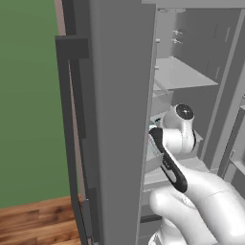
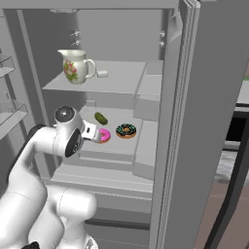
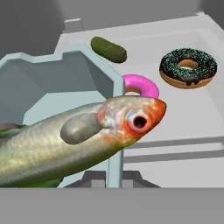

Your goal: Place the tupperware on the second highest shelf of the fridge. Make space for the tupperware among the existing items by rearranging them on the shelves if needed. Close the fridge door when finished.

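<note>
Fish (image 3: 87,140) is filling the lower half of the hand view, lying in the tupperware (image 3: 57,83) carried at the wrist. Claw state can be made out: fingertips are showing on either side of the container's wall, so it is probably being grasped. The tupperware is being held over a shelf (image 2: 116,143), left of the pink donut (image 3: 142,85); chocolate donut (image 3: 188,68) upper right, pickle (image 3: 109,49) top centre. The jug (image 2: 75,65) is sitting on the shelf above. Lowering should be kept left, clear of the pink donut. The donuts' shelf counts as second highest; the fridge top is in view.
</note>
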